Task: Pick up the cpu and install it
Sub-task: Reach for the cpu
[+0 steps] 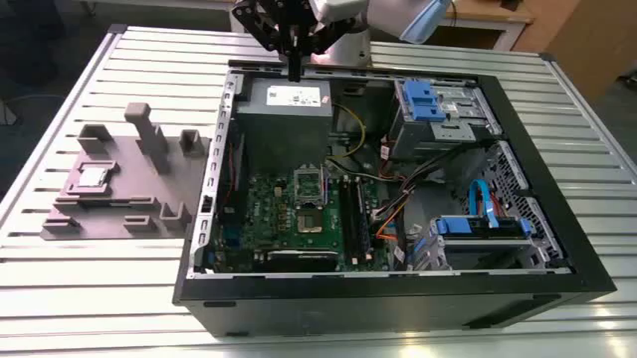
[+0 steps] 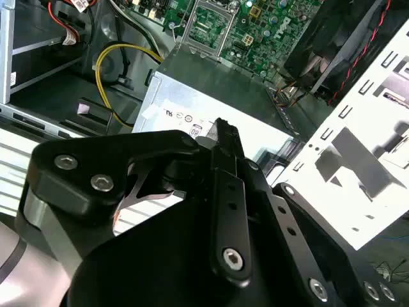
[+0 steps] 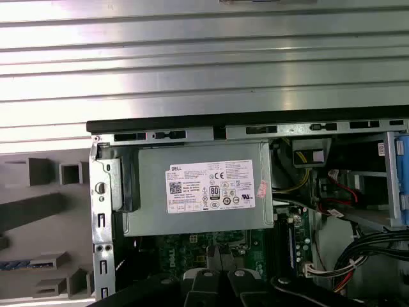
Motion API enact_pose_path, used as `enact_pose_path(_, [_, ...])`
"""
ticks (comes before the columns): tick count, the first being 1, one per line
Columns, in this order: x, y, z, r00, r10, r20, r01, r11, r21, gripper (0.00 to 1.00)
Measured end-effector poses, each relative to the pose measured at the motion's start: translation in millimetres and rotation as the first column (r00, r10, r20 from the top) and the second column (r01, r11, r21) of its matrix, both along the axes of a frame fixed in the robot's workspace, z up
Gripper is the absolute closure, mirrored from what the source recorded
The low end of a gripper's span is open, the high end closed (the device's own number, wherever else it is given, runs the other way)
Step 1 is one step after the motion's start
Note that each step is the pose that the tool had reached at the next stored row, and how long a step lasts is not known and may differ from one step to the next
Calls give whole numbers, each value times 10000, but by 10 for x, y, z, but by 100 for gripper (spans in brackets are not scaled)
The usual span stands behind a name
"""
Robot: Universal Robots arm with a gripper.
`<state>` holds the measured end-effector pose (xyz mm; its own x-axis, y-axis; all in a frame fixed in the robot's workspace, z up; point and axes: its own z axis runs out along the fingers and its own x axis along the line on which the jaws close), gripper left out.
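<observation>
Gripper (image 1: 295,73), black: hanging over the grey power supply box (image 1: 283,119) at the twelve o'clock end of the open computer case (image 1: 557,224) in the exterior view. Its fingers (image 2: 223,137) are pressing together in the second wrist view, gripping nothing. The cpu (image 1: 95,177) is lying flat on the grey fixture block (image 1: 130,216), at nine o'clock from the case on the slatted table (image 1: 100,298), well apart from the gripper. The socket frame (image 1: 310,195) is sitting mid-motherboard (image 1: 264,216), at six o'clock from the power supply box.
</observation>
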<state>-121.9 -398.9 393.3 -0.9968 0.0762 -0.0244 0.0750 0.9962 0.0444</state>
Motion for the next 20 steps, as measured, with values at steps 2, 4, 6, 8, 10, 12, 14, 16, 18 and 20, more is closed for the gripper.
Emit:
enact_pose_path(2, [0,0,0,10000,-1,0,1,10000,0,90])
enact_pose_path(4, [-8,0,0,10000,-1,0,1,10000,0,90])
enact_pose_path(6, [-12,0,0,10000,-1,0,1,10000,1,90])
enact_pose_path(8, [-16,0,0,10000,-1,0,1,10000,0,90])
enact_pose_path(10, [-20,0,0,10000,0,0,0,10000,0,90])
enact_pose_path(12, [-24,0,0,10000,0,0,0,10000,0,90])
enact_pose_path(14, [-30,0,0,10000,0,0,0,10000,0,90])
enact_pose_path(16, [-36,0,0,10000,0,0,0,10000,0,90])
enact_pose_path(18, [-42,0,0,10000,0,0,0,10000,0,90])
enact_pose_path(20, [-78,0,0,10000,0,0,0,10000,0,90])
